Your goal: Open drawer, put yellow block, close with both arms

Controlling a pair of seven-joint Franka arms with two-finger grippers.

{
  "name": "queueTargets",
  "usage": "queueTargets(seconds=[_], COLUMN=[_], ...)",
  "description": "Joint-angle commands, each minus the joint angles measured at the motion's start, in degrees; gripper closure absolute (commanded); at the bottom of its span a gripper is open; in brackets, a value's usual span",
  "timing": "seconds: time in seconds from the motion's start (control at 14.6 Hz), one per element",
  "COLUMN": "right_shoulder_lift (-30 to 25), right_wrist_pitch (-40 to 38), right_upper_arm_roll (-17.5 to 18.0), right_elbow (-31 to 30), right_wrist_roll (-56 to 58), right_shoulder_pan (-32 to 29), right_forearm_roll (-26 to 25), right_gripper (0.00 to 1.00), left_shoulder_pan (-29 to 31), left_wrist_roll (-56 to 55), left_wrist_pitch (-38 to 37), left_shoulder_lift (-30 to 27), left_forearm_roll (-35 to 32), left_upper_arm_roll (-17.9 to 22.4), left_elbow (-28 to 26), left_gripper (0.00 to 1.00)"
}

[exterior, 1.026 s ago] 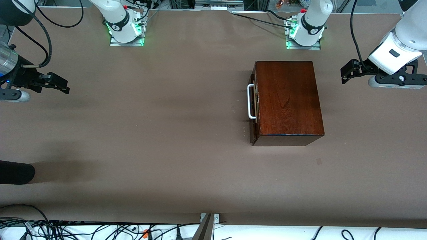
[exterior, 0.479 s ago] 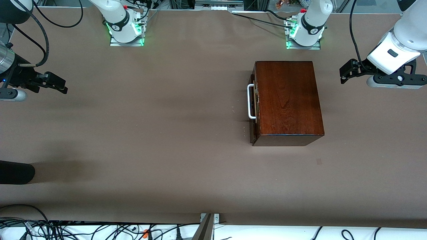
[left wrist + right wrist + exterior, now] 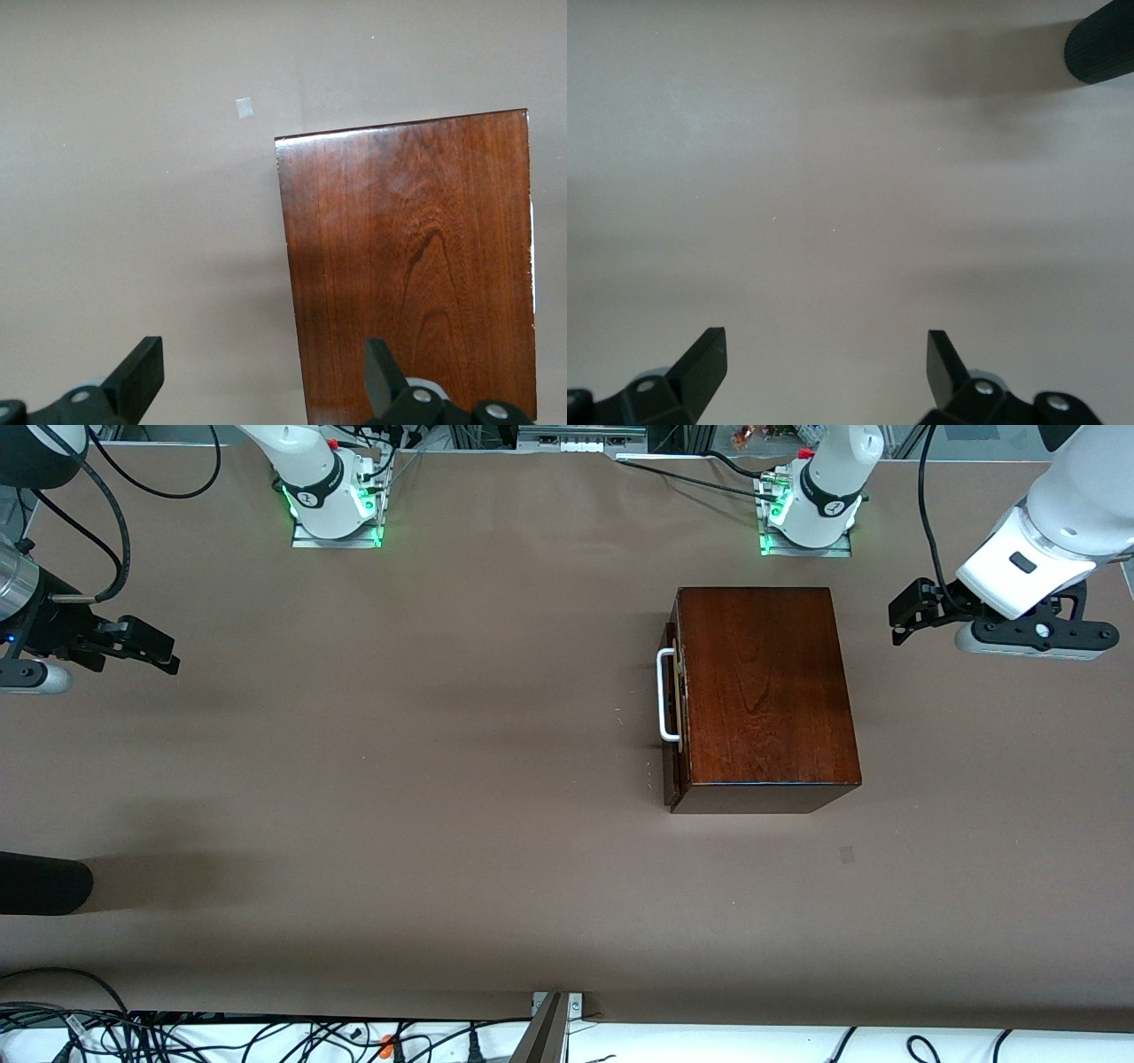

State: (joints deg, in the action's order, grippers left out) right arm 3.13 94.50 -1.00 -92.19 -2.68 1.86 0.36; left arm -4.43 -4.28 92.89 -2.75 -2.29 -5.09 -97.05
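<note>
Box (image 3: 762,691): glossy dark mahogany, rectangular, resting on the brown table (image 3: 399,797) toward the left arm's end.
Drawer (image 3: 671,717): pushed in, its dark reddish-brown front nearly flush with the box face that looks toward the right arm's end; no pale tray shows.
Handle (image 3: 665,695): white loop, standing off the drawer front.
Yellow block: not visible in any view.
Left gripper (image 3: 905,613): in the air over bare table just beside the box, at the left arm's end; fingers spread wide in the left wrist view (image 3: 257,381), nothing between them.
Right gripper (image 3: 151,646): in the air over bare table at the right arm's end, well apart from the box; fingers spread wide in the right wrist view (image 3: 824,372), holding nothing.
Dark cylinder (image 3: 40,883): black rounded object at the table edge at the right arm's end, nearer the front camera than the right gripper.
Grey patch (image 3: 847,855): small square mark on the table, nearer the front camera than the box.
</note>
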Motion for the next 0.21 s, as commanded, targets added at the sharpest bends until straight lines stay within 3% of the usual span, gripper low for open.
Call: queueTargets(seconds=[0.0, 0.14], right_shoulder_lift=[-0.1, 0.1], right_wrist_pitch=[-0.6, -0.6], right_upper_arm_roll=[-0.1, 0.0], right_elbow=[0.5, 0.5], right_wrist_roll=[-0.3, -0.3], right_shoulder_pan=[0.1, 0.2], right_forearm_roll=[0.3, 0.3], right_gripper=[0.0, 0.0], left_shoulder_pan=[0.2, 0.3], left_wrist_roll=[-0.1, -0.4], left_wrist_pitch=[-2.2, -2.1], left_shoulder_lift=[-0.2, 0.5], left_forearm_roll=[0.2, 0.6], left_upper_arm_roll=[-1.1, -1.0], left_elbow=[1.3, 2.8], left_gripper=[0.0, 0.0])
